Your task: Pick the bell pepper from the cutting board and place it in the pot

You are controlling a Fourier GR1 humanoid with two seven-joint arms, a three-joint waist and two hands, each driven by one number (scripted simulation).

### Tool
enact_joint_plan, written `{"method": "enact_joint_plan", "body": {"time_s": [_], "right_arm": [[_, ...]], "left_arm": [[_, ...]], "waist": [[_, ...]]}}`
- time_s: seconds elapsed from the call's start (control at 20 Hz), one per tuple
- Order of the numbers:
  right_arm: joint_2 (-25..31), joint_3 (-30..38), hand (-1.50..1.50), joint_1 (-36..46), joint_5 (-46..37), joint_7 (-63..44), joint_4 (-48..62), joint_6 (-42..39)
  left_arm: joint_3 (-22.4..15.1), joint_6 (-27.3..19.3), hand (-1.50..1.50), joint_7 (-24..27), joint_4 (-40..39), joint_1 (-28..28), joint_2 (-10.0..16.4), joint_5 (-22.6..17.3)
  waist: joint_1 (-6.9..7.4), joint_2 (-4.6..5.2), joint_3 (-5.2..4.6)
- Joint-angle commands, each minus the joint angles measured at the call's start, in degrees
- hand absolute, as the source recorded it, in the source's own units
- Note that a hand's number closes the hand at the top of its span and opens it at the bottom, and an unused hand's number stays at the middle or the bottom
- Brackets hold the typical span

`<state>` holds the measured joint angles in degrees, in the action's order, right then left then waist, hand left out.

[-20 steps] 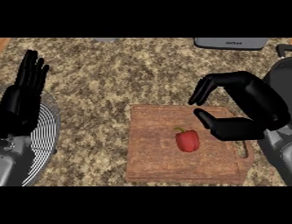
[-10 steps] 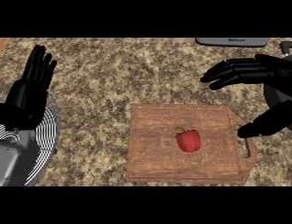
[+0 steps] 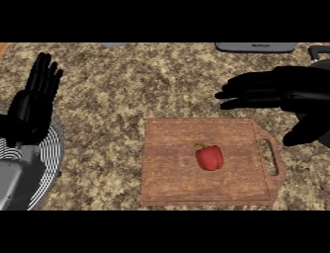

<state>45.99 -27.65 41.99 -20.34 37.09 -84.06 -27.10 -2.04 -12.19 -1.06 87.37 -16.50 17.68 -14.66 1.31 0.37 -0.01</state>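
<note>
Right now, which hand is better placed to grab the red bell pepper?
Right: the right hand is open near the wooden cutting board with the red bell pepper; the left hand rests far left.

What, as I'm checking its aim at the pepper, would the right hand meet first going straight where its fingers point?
Nothing soon: the right hand points left, passing beyond the cutting board and bell pepper, over the counter towards the resting left hand; height unclear.

A black-and-white striped plate lies just below the left hand. A flat grey object sits beyond the right hand, on the speckled tabletop.
</note>
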Motion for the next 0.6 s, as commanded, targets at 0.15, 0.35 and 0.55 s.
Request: {"method": "enact_joint_plan", "body": {"time_s": [0.15, 0.35, 0.55], "right_arm": [[-3.1, -4.1, -1.5, 0.5, -8.1, -5.2, -5.4, -5.4], [-6.7, -4.8, -1.5, -0.6, -13.0, -7.1, -3.0, -6.3], [-9.3, -6.9, -1.5, -3.0, -16.9, -10.9, -3.0, -7.2]], "left_arm": [[2.3, 1.9, 0.0, 0.5, -0.7, 1.0, 0.8, 0.0], [2.0, 0.6, 0.0, 0.2, 0.9, 1.9, -0.8, 1.6], [0.5, 0.0, 0.0, 0.2, -1.0, 0.0, -3.1, 2.7]], "waist": [[-1.16, -0.43, -0.02], [-1.06, -0.38, -0.01], [-1.2, -0.36, 0.0]]}}
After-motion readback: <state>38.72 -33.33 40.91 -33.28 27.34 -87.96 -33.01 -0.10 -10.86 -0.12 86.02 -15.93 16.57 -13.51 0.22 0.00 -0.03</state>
